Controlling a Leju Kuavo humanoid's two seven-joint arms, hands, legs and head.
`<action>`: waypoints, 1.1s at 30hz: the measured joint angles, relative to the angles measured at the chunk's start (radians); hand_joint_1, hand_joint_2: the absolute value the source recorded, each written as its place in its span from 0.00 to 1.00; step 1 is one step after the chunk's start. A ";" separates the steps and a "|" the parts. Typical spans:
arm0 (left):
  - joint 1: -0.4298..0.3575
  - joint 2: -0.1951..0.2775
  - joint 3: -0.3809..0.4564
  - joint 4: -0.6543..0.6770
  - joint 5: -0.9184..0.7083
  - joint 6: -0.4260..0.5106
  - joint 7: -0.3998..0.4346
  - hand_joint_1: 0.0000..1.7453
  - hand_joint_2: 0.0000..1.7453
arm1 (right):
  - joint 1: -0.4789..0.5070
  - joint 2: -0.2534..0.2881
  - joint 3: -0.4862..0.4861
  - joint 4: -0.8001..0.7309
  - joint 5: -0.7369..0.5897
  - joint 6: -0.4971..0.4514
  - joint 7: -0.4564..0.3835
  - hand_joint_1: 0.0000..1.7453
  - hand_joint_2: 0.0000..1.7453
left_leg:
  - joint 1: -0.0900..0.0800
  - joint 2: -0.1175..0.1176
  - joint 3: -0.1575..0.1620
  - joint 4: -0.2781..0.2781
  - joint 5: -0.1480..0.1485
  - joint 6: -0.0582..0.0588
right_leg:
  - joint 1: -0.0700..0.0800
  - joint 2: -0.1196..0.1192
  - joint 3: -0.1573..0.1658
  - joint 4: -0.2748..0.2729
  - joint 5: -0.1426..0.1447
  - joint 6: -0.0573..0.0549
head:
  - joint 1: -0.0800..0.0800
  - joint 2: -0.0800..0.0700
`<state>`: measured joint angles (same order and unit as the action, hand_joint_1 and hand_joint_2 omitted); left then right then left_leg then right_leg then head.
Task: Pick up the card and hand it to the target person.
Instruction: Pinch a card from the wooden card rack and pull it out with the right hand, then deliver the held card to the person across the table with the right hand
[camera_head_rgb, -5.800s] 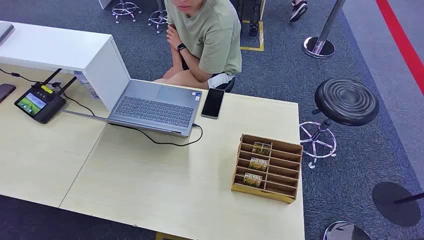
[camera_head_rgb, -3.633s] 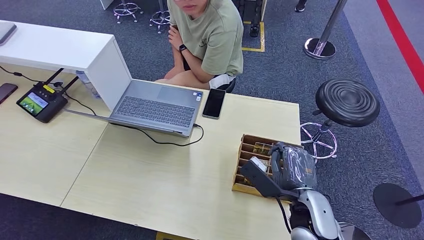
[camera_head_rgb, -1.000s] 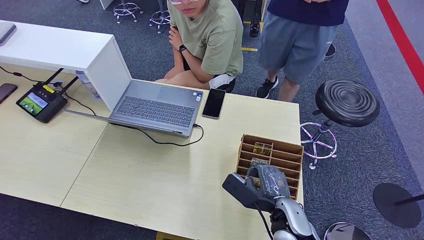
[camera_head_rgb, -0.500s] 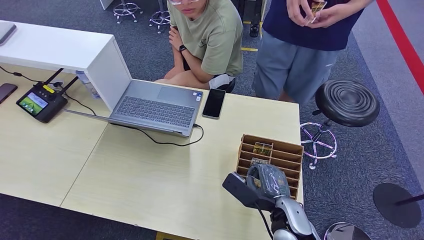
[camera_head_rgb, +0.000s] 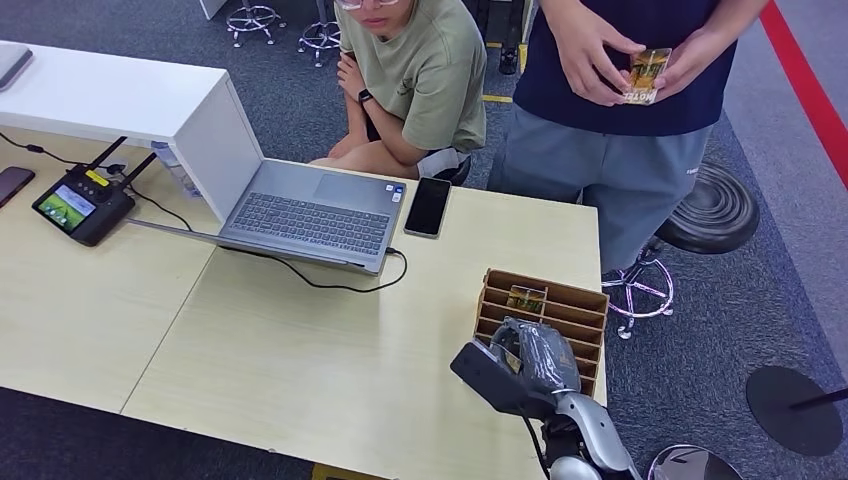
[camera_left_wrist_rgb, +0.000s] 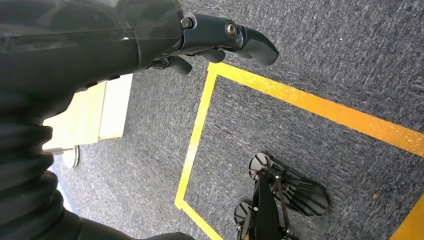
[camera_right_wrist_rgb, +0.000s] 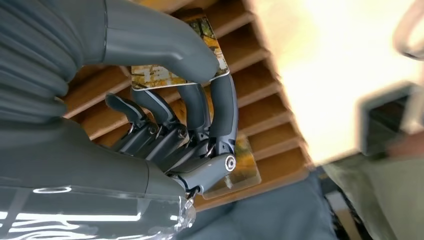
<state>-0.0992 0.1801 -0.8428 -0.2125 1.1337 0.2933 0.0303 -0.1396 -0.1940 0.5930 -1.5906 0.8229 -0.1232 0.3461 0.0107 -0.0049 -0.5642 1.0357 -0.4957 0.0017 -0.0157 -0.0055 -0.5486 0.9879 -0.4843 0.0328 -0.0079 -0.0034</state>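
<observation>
Right hand (camera_right_wrist_rgb: 165, 125) pinches the card (camera_right_wrist_rgb: 175, 55) between thumb and fingers (camera_right_wrist_rgb: 222, 107) over the wooden rack (camera_head_rgb: 560, 310); the standing person (camera_head_rgb: 620, 120) waits just across the bench, beyond it.

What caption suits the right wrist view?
Right hand pinches a card above the wooden rack.

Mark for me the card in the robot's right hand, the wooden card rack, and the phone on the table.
card (camera_right_wrist_rgb: 210, 37), right wrist view, on the printed face beyond the thumb.
wooden card rack (camera_head_rgb: 590, 298), head view, on its far top rim.
phone (camera_head_rgb: 427, 206), head view, on the middle of its dark screen.
</observation>
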 joint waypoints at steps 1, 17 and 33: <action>0.000 0.000 0.000 0.000 0.000 0.000 0.001 0.00 1.00 | 0.002 -0.001 -0.005 -0.008 -0.024 -0.022 -0.022 0.94 1.00 | 0.000 0.000 0.000 0.000 0.000 0.000 | 0.000 0.000 0.000 0.000 0.000 0.000 | 0.000 0.000; 0.006 -0.005 0.001 0.000 -0.001 0.005 0.017 0.00 1.00 | 0.097 -0.021 -0.222 -0.345 -0.322 -0.274 -0.385 0.94 1.00 | 0.000 0.000 0.001 0.000 0.000 0.000 | 0.000 0.001 0.000 0.000 0.000 0.000 | 0.000 0.000; 0.005 -0.011 0.001 0.000 -0.003 0.006 0.028 0.00 1.00 | 0.146 -0.017 -0.311 -0.470 -0.353 -0.287 -0.433 0.94 1.00 | 0.000 0.000 0.001 0.000 0.000 0.000 | 0.000 0.001 0.000 0.000 0.000 0.000 | 0.000 0.000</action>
<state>-0.0938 0.1686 -0.8415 -0.2125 1.1311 0.2988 0.0580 0.0059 -0.2106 0.2819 -2.0601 0.4700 -0.4101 -0.0874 0.0106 -0.0045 -0.5634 1.0357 -0.4959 0.0017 -0.0157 -0.0043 -0.5485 0.9877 -0.4843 0.0329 -0.0078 -0.0034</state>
